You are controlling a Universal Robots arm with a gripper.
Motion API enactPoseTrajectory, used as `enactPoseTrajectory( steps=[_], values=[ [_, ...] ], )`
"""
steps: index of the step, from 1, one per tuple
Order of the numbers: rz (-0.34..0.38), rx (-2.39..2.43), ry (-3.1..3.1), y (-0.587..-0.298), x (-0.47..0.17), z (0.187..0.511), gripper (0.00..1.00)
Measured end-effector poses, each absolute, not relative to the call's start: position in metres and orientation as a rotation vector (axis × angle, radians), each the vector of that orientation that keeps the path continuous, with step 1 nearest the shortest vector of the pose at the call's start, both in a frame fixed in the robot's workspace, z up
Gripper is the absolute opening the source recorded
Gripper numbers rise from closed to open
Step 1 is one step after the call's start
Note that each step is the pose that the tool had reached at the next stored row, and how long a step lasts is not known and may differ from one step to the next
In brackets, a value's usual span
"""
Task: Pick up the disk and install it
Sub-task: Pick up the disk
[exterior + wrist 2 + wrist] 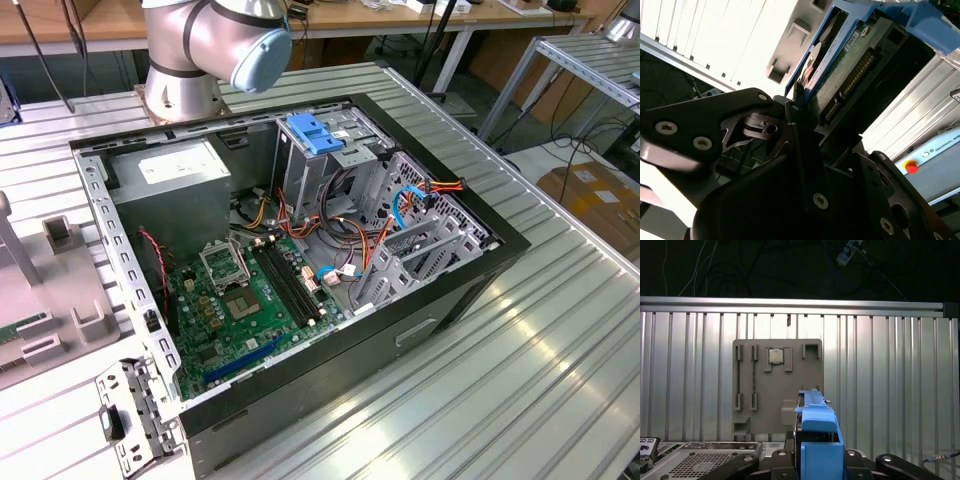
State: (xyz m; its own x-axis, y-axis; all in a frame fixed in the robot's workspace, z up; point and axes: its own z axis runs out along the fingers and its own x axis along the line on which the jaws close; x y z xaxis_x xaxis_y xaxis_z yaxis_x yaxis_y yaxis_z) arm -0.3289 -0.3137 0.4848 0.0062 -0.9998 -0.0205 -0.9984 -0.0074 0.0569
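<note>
Your jaws clench the flat, blue-railed rectangular disk [840,75] over the ribbed aluminium bench [890,370]: picked, not installed; seating demands squared rails.

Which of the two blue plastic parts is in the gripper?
The disk with blue rails, clamped in the gripper; the other blue latch sits atop the drive cage.

I hold the disk [850,75] on edge, clamped in my tool [802,117]. In the second wrist view its green circuit-board face and a row of gold connector pins show, bordered by bright blue plastic rails. In the first wrist view the disk [817,440] stands edge-on mid-frame, its blue carrier end facing the camera.
</note>
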Motion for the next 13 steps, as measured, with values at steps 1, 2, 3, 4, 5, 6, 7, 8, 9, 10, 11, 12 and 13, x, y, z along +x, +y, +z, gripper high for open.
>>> enactPoseTrajectory(
  steps=[1, 2, 3, 4, 5, 6, 7, 8, 9, 10, 11, 12, 13],
  values=[
    [-0.085, 2.21, -2.195, -0.314, -0.327, 0.485, 0.36],
    [-0.085, 2.21, -2.195, -0.314, -0.326, 0.485, 0.36],
    [-0.085, 2.21, -2.195, -0.314, -0.325, 0.485, 0.36],
    [-0.085, 2.21, -2.195, -0.314, -0.323, 0.485, 0.36],
    [-0.085, 2.21, -2.195, -0.314, -0.322, 0.485, 0.36],
    [-0.085, 2.21, -2.195, -0.314, -0.321, 0.485, 0.36],
    [-0.085, 2.21, -2.195, -0.314, -0.32, 0.485, 0.36],
    [-0.085, 2.21, -2.195, -0.314, -0.319, 0.485, 0.36],
    [-0.085, 2.21, -2.195, -0.314, -0.318, 0.485, 0.36],
    [-0.085, 2.21, -2.195, -0.314, -0.317, 0.485, 0.36],
    [-0.086, 2.21, -2.195, -0.314, -0.316, 0.485, 0.36],
    [-0.086, 2.21, -2.195, -0.314, -0.315, 0.485, 0.36],
    [-0.086, 2.21, -2.195, -0.314, -0.314, 0.485, 0.36]
  ],
)
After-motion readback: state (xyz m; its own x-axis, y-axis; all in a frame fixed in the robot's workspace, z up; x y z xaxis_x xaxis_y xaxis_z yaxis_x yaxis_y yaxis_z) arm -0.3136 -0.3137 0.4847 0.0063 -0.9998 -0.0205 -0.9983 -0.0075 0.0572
